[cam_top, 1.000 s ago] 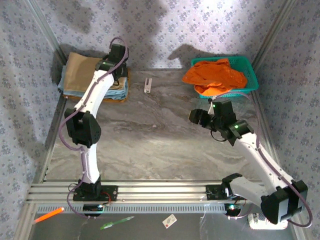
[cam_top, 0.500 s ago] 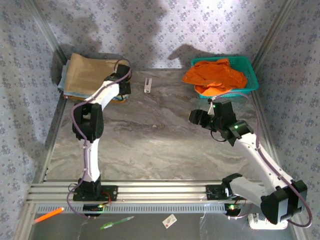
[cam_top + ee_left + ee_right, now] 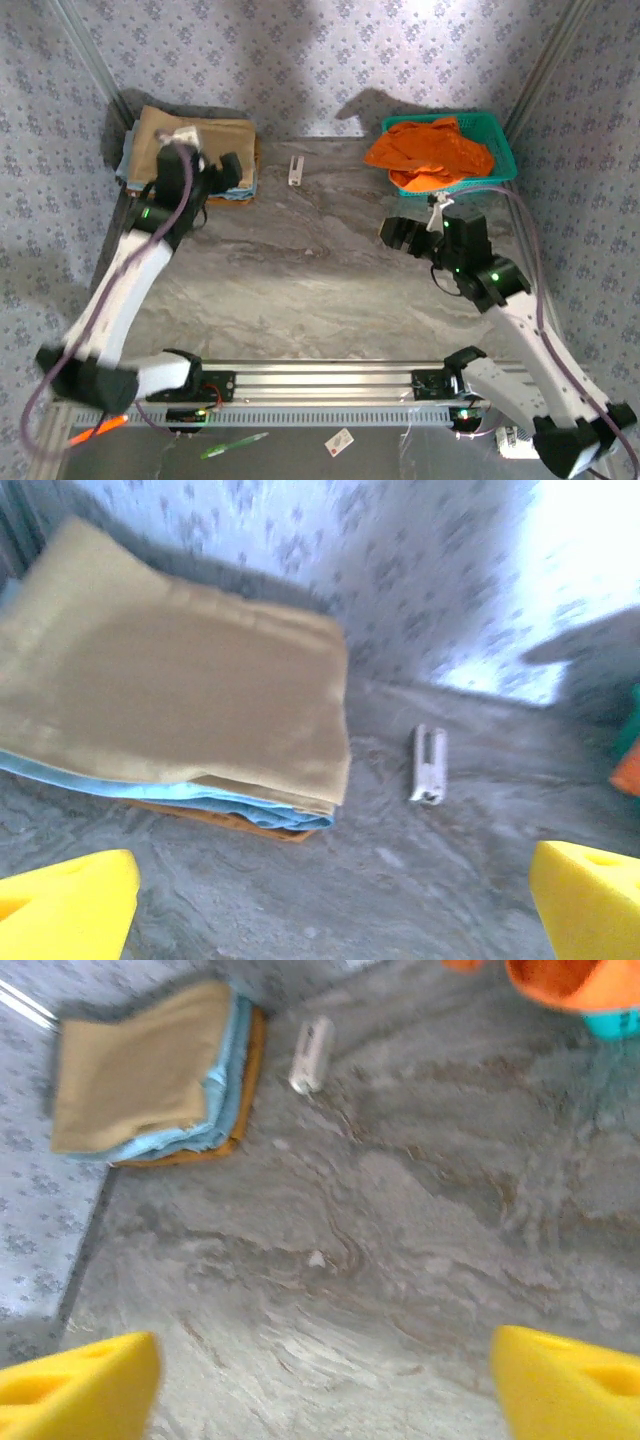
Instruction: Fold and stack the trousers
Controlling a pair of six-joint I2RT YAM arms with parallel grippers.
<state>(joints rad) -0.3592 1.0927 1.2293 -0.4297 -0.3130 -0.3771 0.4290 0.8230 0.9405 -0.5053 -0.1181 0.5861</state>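
Observation:
The tan trousers (image 3: 190, 136) lie folded flat on top of a stack at the back left corner; they look the same in the left wrist view (image 3: 170, 670) and the right wrist view (image 3: 130, 1070). My left gripper (image 3: 231, 174) hovers just in front of the stack's right end, open, its yellow fingertips (image 3: 65, 905) wide apart with only table between them. Over the right middle of the table my right gripper (image 3: 398, 235) is also open and empty, with yellow fingertips (image 3: 570, 1385) spread over bare table.
Under the trousers lie a light blue folded cloth (image 3: 250, 802) and an orange-brown layer (image 3: 245, 827). A small white clip-like object (image 3: 295, 170) rests near the back wall. A teal basket (image 3: 500, 160) holding a bright orange garment (image 3: 430, 150) stands at the back right.
My left arm has risen by the stack, and its gripper has opened. The right arm has barely shifted.

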